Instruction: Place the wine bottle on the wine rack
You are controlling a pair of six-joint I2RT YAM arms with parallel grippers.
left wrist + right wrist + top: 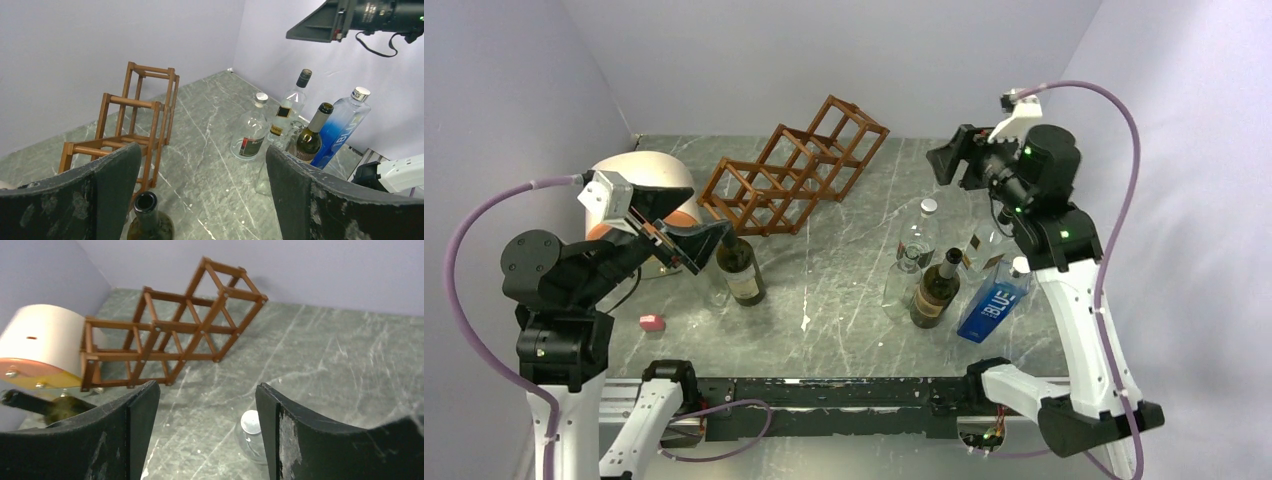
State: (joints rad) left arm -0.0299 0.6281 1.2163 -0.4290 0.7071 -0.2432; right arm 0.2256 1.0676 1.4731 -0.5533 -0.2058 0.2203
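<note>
- I get bright, even, diffuse light across the pale lilac walls [824, 60].
- Shadows under the reddish-brown wooden lattice rack [794, 170] fall soft and faint.
- All three views look sharp to me.

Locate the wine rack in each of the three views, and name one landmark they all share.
Top external: the wine rack is at upper centre, near the back wall.
Left wrist: it is left of centre, against the wall.
Right wrist: it is in the upper half, centre-left.
Shared landmark: the clear silver-capped bottle, right of the rack in the top and left wrist views, at bottom centre in the right wrist view.
</note>
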